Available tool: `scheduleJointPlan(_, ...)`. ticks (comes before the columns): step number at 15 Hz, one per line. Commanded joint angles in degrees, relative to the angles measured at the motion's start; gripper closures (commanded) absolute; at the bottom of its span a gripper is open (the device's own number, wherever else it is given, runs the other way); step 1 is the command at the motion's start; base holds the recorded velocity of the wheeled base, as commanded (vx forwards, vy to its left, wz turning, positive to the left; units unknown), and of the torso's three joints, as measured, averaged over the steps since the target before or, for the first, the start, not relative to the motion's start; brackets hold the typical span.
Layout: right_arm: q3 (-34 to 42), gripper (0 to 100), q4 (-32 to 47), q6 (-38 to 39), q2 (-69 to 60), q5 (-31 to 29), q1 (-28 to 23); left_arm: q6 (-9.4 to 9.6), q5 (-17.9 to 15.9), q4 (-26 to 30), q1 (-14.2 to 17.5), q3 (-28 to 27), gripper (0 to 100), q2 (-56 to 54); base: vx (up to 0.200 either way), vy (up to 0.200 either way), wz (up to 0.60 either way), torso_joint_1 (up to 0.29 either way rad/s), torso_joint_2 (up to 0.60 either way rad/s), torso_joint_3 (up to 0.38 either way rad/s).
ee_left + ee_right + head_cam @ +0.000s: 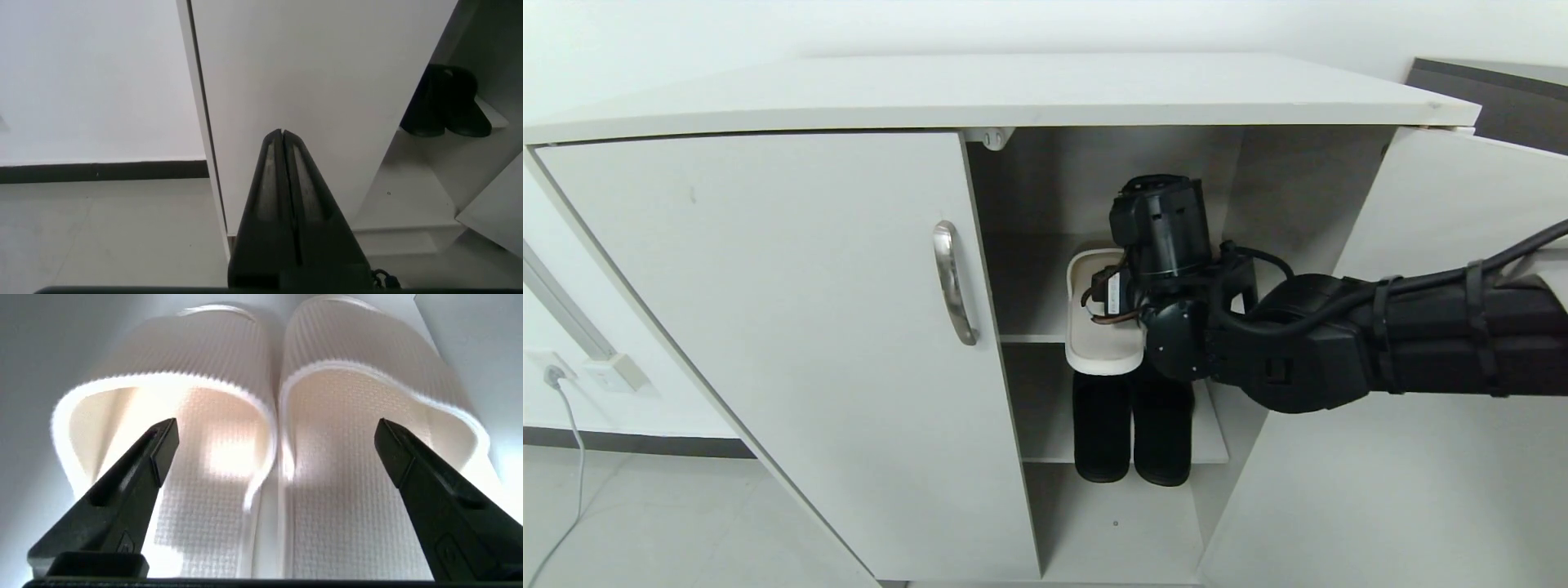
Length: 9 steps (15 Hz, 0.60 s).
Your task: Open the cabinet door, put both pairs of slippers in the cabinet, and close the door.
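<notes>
White cabinet [1013, 90], right door [1429, 220] open: on the upper shelf, the right gripper [276, 429] spreads its fingers [131, 482] wide over 2 white slippers [245, 376]; 2 black slippers [1131, 433] lie on the shelf below. The left gripper [282, 135] is closed and empty near the left door [768, 310].

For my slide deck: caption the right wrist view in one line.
Open right gripper frames the pair of white slippers, side by side, heels toward the camera.
</notes>
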Motion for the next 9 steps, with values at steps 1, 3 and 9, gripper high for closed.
scheduleJointPlan(1, 4.60, 0, -1.71, 0.08, -3.92, -0.04, 1.57, 0.00, 0.01, 0.00, 0.01, 0.01, 100, 0.07, 0.000, 0.000, 0.00, 0.000, 0.00, 0.000)
scheduleJointPlan(3, 9.88, 0, -5.32, -0.01, -6.91, -0.04, 3.33, 0.00, 0.01, 0.00, 0.01, 0.01, 100, 0.07, 0.000, 0.000, 0.00, 0.000, 0.00, 0.000)
scheduleJointPlan(9, 23.24, 0, -14.19, -0.54, -14.29, 0.05, 9.04, 0.00, -0.08, 0.00, 0.01, 0.01, 100, 0.07, 0.000, 0.000, 0.00, 0.000, 0.00, 0.000)
